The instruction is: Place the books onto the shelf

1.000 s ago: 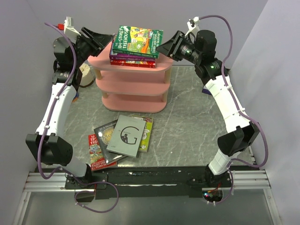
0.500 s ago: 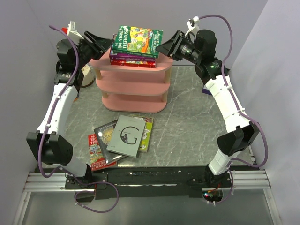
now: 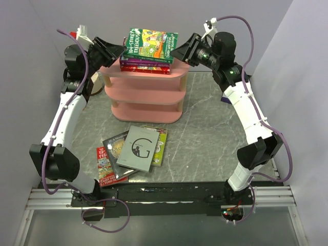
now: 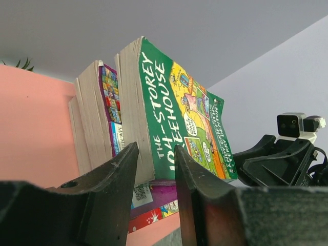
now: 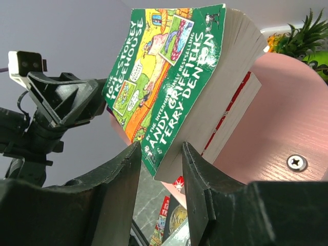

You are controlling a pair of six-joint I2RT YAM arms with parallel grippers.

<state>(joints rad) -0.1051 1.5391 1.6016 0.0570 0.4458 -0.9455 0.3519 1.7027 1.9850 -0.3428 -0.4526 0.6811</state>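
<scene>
Pale lilac walls and a grey marbled table [image 3: 215,148] frame the work. The left gripper [image 4: 155,148] holds its fingers about half apart at the left end of the shelf's top board. A corner of the green book [image 3: 149,45] lines up with the gap, but I cannot tell whether the pads touch it. The right gripper [image 5: 161,146] mirrors this at the right end of the shelf [image 3: 148,98], fingers likewise half apart. The book's opposite corner fills the gap, and contact cannot be told there either.

The step in hand looks like squaring the stack on the shelf's top board. To do it well, both arms should press inward evenly and level with that board, so the book slides rather than tips. A lopsided push could sweep the pile off the back of the shelf.

The green book lies uppermost there, skewed across a purple book [image 3: 146,62] and a red book [image 3: 146,69]. It is a paperback with a glossy cartoon cover, white title lettering and cream page edges, so it likely slips easily on the covers below.

In front of the shelf, close to its foot, more books lie overlapped. A grey book [image 3: 137,148] marked "G" rests over a dark book [image 3: 114,146], a lime-green book [image 3: 162,146] and a red-covered book [image 3: 105,166].
</scene>
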